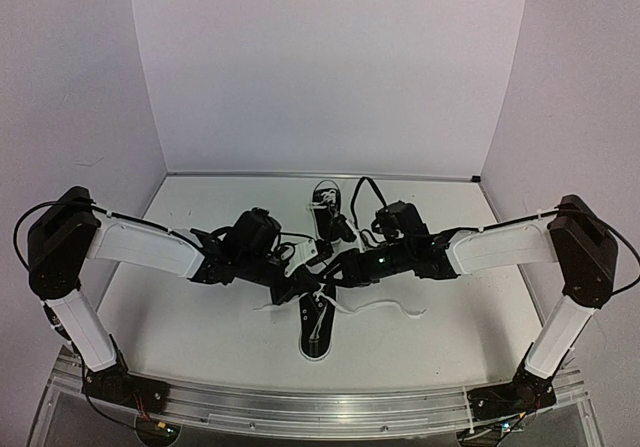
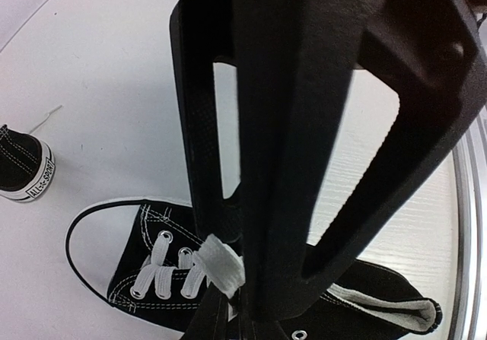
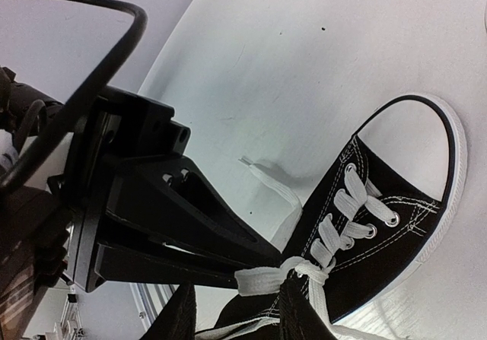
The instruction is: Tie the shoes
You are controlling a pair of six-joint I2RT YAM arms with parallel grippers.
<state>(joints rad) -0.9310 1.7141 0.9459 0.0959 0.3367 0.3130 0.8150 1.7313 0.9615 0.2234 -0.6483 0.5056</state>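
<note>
Two arms reached inward from opposite sides in the top view, shoulders upright and forearms sloping down, so that the left gripper and the right gripper met almost nose to nose above the near shoe. That shoe lay at the middle of the table, its toe seemingly toward the bases, probably so both arms could reach the eyelets equally. The far shoe sat well behind, out of the working space. A loose end trailed to the right across the table.

From the left wrist, the gripper pointed steeply down over the tongue, its jaws drawn together with a strand of white lace running into them, apparently pinched there to hold tension while the other arm worked. The white toe cap showed below and to the left, and the far shoe's heel sat at the frame edge.

From the right wrist, the fingers stood moderately apart at the bottom of the frame, gripping nothing; the lace crossed the gap between them just beside a bunched crossing over the top eyelets. I judged this arm was poised to close on that strand.
</note>
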